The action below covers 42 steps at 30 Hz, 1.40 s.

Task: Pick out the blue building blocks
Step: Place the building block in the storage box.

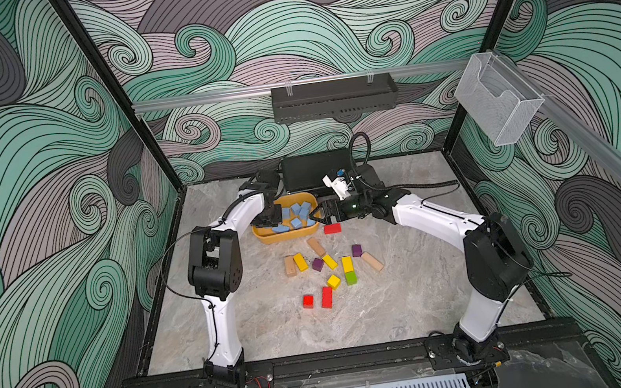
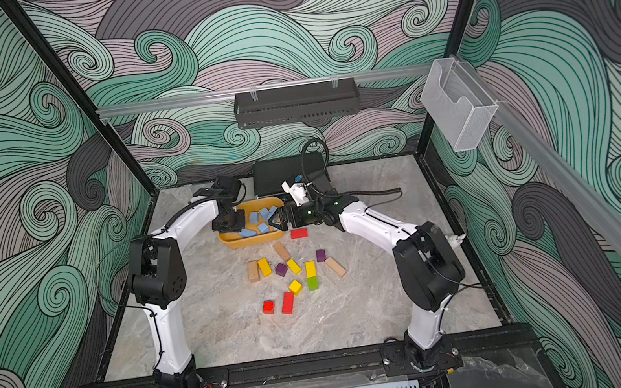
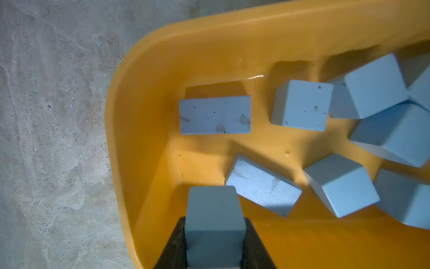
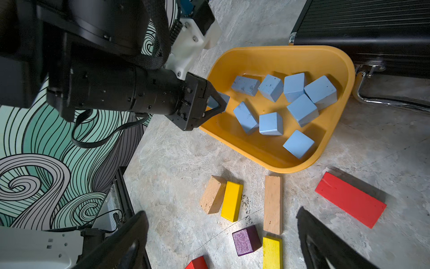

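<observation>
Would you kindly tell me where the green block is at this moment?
In both top views the green block lies on the table, butted against a yellow brick's near end, a yellow cube just to its left.

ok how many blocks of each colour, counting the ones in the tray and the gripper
blue blocks: 9, 8 in the tray, 1 in the left gripper
red blocks: 3
yellow blocks: 4
purple blocks: 2
tan blocks: 3
green block: 1
total: 22

Blue blocks [image 4: 271, 123] in yellow tray [image 4: 344, 69], left pincer [image 4: 221, 102] at rim
</observation>
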Tool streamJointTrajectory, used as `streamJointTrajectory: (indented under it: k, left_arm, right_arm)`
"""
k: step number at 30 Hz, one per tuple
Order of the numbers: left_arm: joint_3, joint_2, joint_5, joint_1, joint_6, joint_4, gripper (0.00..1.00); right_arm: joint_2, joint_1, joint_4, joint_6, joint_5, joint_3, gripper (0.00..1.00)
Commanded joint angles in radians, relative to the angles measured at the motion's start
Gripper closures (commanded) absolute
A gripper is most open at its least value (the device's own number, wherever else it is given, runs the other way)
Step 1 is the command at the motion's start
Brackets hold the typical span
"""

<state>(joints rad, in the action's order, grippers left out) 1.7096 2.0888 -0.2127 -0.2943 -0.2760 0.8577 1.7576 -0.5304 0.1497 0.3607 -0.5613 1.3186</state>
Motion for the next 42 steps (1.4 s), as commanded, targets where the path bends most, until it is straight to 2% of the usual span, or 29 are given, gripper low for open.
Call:
streamJointTrajectory:
  k: [1,12,18,35,42]
  left_arm:
    - [0.044,0.044,0.001,0.013,0.014,-0.01,1.0]
    - [0.037,0.096,0.002,0.019,0.013,-0.036,0.97]
    - [0.042,0.115,0.003,0.025,0.007,-0.034,0.88]
    - [0.073,0.153,-0.095,0.033,-0.008,-0.084,0.82]
    - [0.094,0.18,-0.042,0.034,-0.017,-0.098,0.82]
  right_arm:
    - [0.015,0.009,-0.031,0.009,-0.023,0.005,0.01]
    - [0.032,0.023,-0.031,0.011,-0.044,-0.004,0.01]
    - [0.033,0.027,-0.035,0.012,-0.046,-0.01,0.01]
    - [0.041,0.037,-0.043,0.012,-0.049,-0.01,0.01]
    - [0.043,0.042,-0.052,0.023,-0.059,-0.008,0.01]
